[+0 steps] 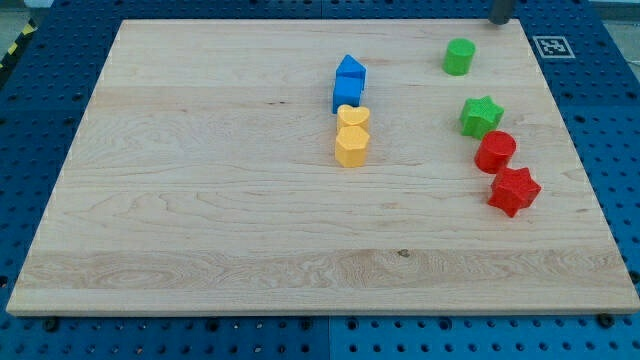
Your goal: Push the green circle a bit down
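The green circle [459,56] stands near the board's top right. My tip [500,21] shows at the view's top edge, above and to the right of the green circle, and does not touch it. Only the rod's lower end is in view. A green star [481,116] lies below the green circle.
A red circle [495,152] and a red star [513,190] lie below the green star. Two blue blocks [349,82] sit at the top centre, with a yellow heart [353,118] and a yellow hexagon [351,147] right below them. A black-and-white marker [553,46] sits at the board's top right corner.
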You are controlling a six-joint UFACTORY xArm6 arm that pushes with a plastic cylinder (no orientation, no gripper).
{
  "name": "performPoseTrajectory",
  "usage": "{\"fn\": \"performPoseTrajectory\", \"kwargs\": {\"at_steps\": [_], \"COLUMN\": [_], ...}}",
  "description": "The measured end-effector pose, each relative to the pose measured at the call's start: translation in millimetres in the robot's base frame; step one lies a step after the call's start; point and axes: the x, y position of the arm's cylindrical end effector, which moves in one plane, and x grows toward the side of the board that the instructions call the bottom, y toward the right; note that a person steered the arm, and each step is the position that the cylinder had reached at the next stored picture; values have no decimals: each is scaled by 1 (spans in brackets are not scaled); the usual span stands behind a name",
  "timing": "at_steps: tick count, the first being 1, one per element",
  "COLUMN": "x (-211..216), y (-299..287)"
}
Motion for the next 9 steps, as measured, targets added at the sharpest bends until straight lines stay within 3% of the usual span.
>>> {"fn": "performPoseTrajectory", "kwargs": {"at_steps": [1, 5, 7, 9], "x": [1, 37, 38, 73], "y": [-44, -96, -78, -74]}}
